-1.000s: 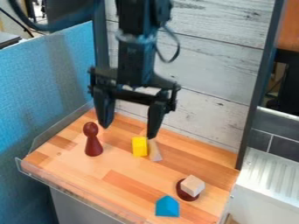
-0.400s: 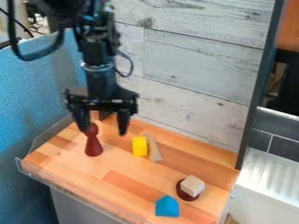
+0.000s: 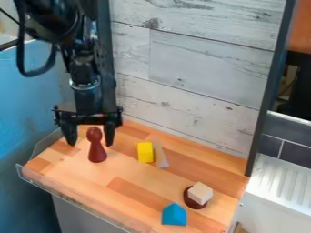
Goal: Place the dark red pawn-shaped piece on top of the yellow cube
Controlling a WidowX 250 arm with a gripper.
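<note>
My gripper (image 3: pixel 90 143) hangs over the left rear part of the wooden board, open, its two fingers apart. Between and slightly in front of them stands a dark red pawn-shaped piece (image 3: pixel 97 148), upright; whether either finger touches it I cannot tell. To its right a yellow block (image 3: pixel 145 152) sits beside a pale wooden wedge (image 3: pixel 160 156). Farther right, a light wooden cube (image 3: pixel 200 193) rests on a dark red round piece (image 3: pixel 192 200). A blue block with a pointed top (image 3: pixel 173 215) lies near the front edge.
The wooden board (image 3: pixel 121 195) has a clear raised rim (image 3: pixel 72 203) along its left and front sides. Behind it rises a whitewashed plank wall (image 3: pixel 200 91), with a dark vertical post at its right end. A white ridged surface (image 3: pixel 282 186) lies to the right.
The arm has swung left and the open gripper has gone from above the yellow block to the dark red pawn-shaped piece. The pieces on the board stay where they were.
</note>
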